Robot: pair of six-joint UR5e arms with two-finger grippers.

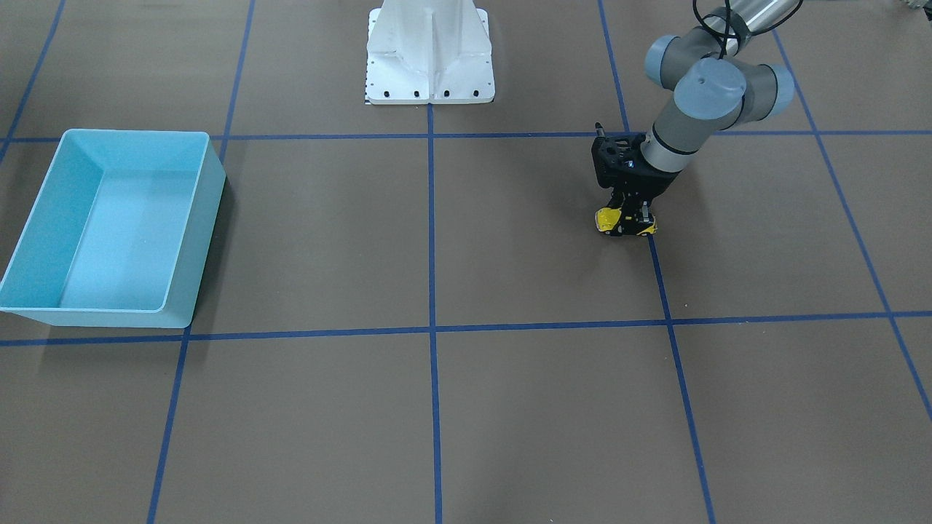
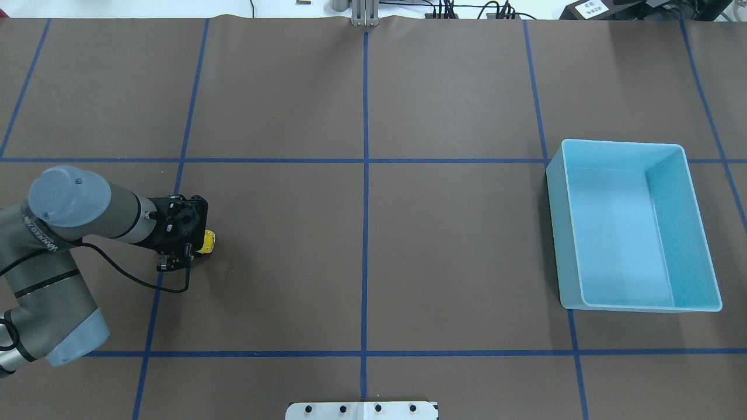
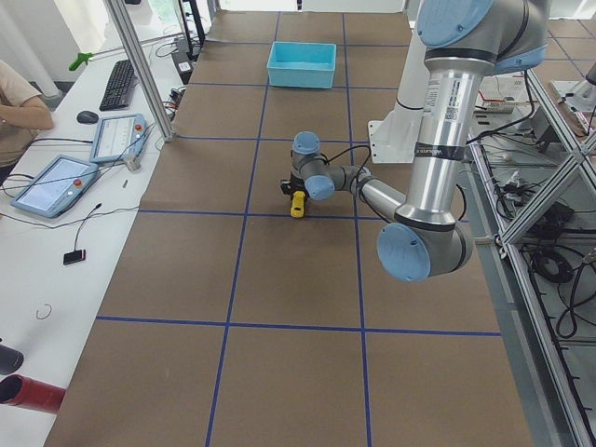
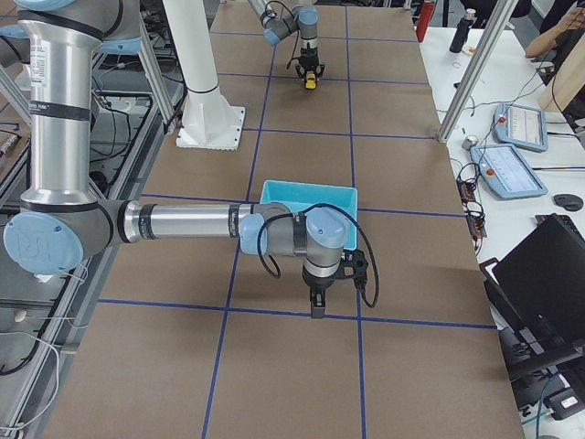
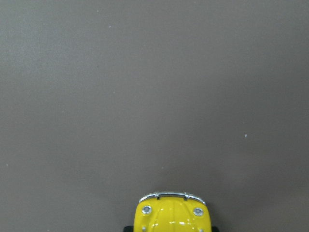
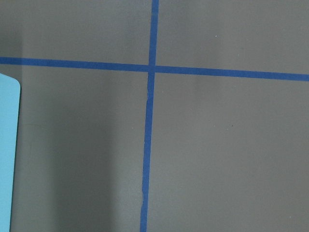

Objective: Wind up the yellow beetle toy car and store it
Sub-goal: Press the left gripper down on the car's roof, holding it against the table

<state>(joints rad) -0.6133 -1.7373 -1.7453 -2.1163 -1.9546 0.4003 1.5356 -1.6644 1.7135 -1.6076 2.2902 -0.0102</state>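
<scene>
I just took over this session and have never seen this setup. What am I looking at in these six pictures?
Two robot arms work at a brown table taped into blue squares. Two pictures look down from above, two look along the table from its ends, two come from wrist cameras. The left pincer appears clamped on a small yellow toy car resting on the table. A light blue bin stands far across. The right pincer hangs beside that bin; open or shut, I cannot tell.
</scene>
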